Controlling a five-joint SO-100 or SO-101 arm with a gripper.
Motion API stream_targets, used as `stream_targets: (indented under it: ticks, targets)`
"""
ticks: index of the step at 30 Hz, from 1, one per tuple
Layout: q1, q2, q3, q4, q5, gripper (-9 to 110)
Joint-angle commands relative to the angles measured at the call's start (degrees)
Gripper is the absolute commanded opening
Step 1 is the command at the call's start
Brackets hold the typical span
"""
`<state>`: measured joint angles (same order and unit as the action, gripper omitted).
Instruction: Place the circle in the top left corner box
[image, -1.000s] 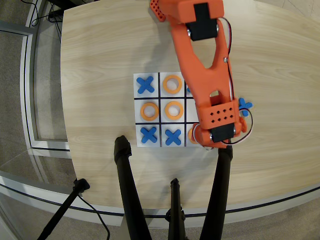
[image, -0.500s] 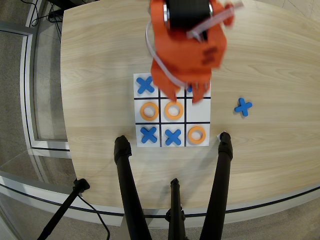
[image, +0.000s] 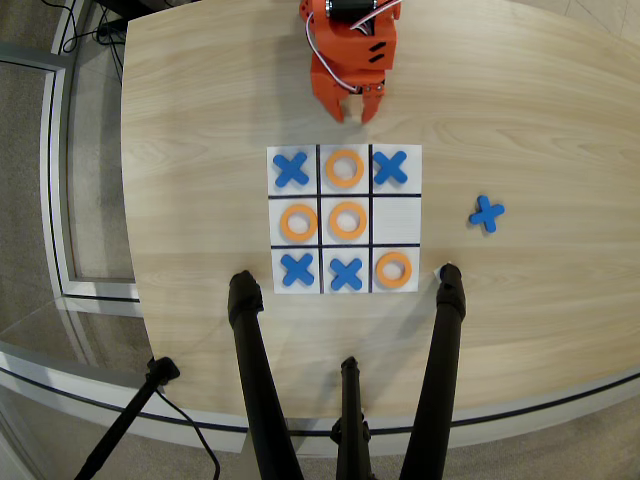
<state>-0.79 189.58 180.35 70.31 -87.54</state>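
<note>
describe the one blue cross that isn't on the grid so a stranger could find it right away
Start at the white nine-cell grid sheet in the middle of the wooden table. Look to its right in the overhead view: a lone blue cross lies on bare wood, level with the grid's middle row. The four other blue crosses all sit inside grid cells.

Desk (image: 200, 100): pale wood grain. Grid sheet (image: 396, 218): white, black lines. On the sheet: four orange rings, incl. one (image: 394, 269) in its lower-right corner cell; four blue crosses, e.g. (image: 291, 169) upper-left cell. One more blue cross (image: 487, 212) right of the sheet. Arm (image: 350, 55): orange, black motor, white wires. Tripod legs (image: 255, 370) below the sheet: black.
</note>
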Motion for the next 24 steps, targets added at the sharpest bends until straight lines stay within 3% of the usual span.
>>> stream_targets:
  ticks: [1, 4, 7, 16, 20, 24]
  targets:
    - [1.7, 2.7, 3.2, 4.0, 0.2, 0]
    - [6.4, 2.7, 3.2, 4.2, 0.3, 0]
    - [18.5, 2.7, 3.2, 3.3, -0.4, 0]
    - [82.4, 5.0, 3.2, 4.1, 0.2, 0]
    - [91.1, 5.0, 3.2, 4.1, 0.2, 0]
    - [91.1, 4.8, 3.2, 4.2, 0.2, 0]
